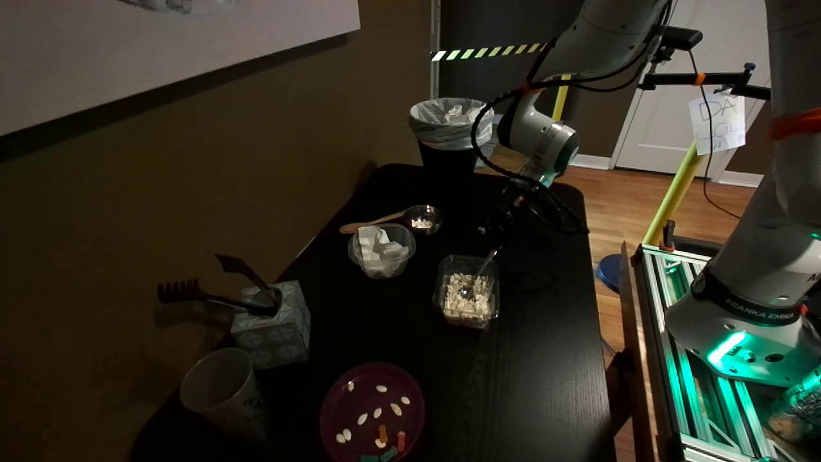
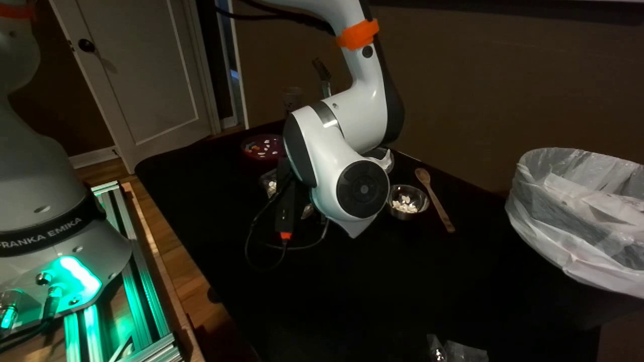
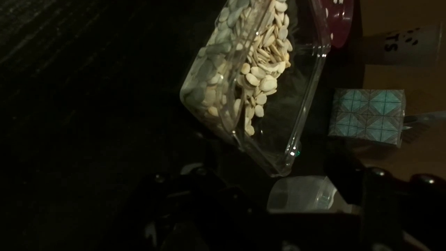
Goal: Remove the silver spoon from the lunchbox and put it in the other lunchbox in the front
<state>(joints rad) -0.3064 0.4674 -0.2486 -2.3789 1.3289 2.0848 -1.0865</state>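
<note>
Some crumpled white paper (image 1: 375, 242) is held in the other lunchbox (image 1: 378, 264), leftmost of the task's things in an exterior view; anything laid on that soft heap could be rolled or tipped out. Farther right a small bowl (image 1: 435, 215) is placed on the bench (image 1: 539, 359), near the likely route of the carry, and could be knocked if the load is swung low. Next, the lunchbox (image 1: 457, 265) is seen, well filled with pale seeds (image 1: 471, 305). By a sudden lift, seeds could be flicked over the rim; by a handle levered against the wall, a box that seems this light could be dragged or tilted. The silver spoon (image 1: 484, 264) could be pinched askew and dropped if its thin handle is met out of line. Its bowl end is rested among those seeds, its handle slanted up by the back right corner, the tip placed just below the gripper (image 1: 492, 234) as seen there. Whether the two are touching cannot be told. In the wrist view the fingers (image 3: 346, 181) are parted, with no grip on the spoon to be seen.
</note>
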